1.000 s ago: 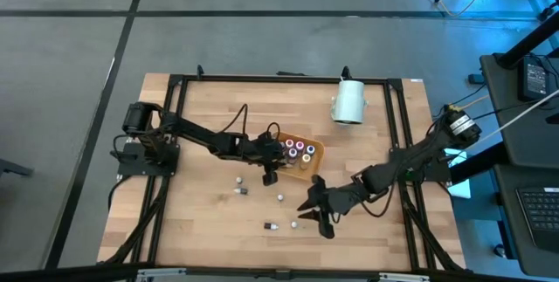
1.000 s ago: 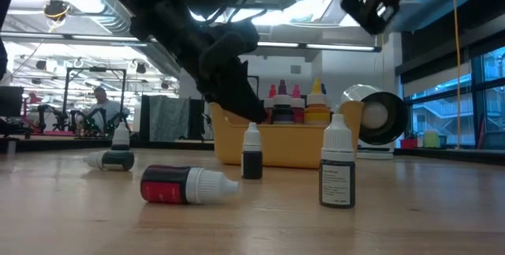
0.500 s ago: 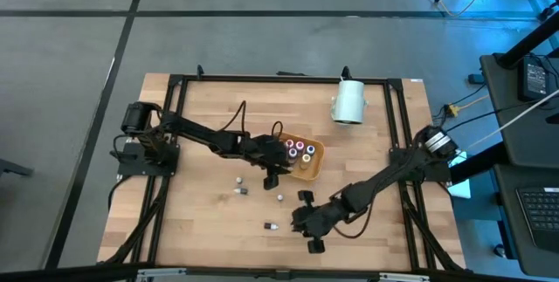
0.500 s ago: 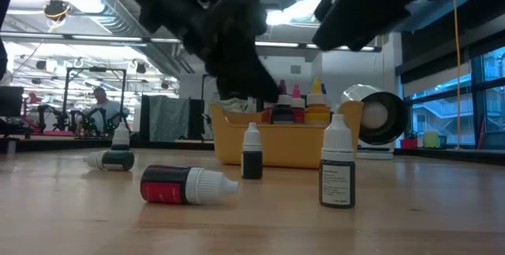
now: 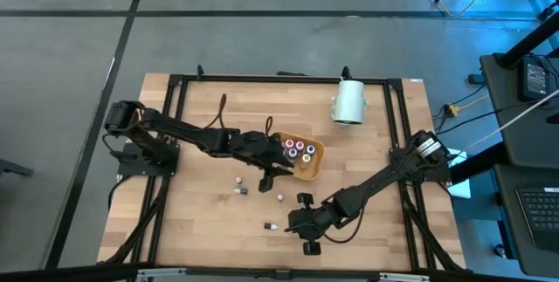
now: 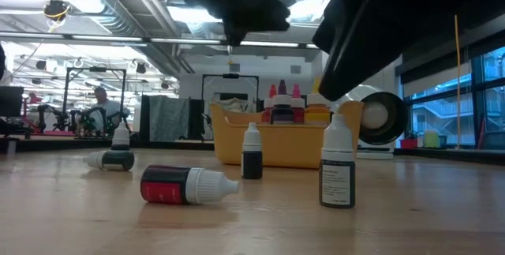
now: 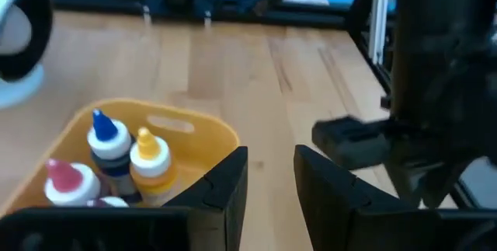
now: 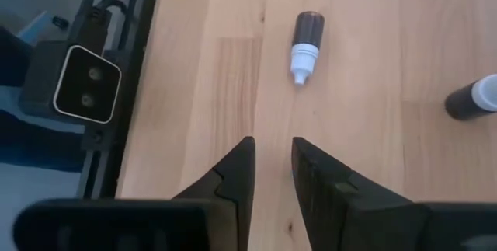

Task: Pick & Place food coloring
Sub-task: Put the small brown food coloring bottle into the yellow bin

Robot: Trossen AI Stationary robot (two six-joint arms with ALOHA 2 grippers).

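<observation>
Hovering low over the table's front middle, the right gripper [image 5: 301,223] is pointing its fingers, a narrow gap between them and nothing held, toward a bottle lying on its side [image 8: 306,36] just ahead, probably lining up to take it. The left gripper [image 5: 269,169] is hanging at the near rim of the orange tray [image 5: 316,159], fingers slightly apart and empty in its wrist view, likely because it is working at the tray, where the bottles are meant to go. Several bottles are already standing upright in the tray [image 7: 124,151], caps up. Others are waiting loose on the table's front half: one standing near the tray [image 6: 251,152], one standing closer to the front edge [image 6: 338,160], a red-labelled one lying flat [image 6: 188,185], and two more toward the left [image 5: 238,186]. A white roll [image 5: 349,101] is resting near the back edge. The wooden table [image 5: 201,221] is sitting inside a black frame, with a bright workshop behind it.
</observation>
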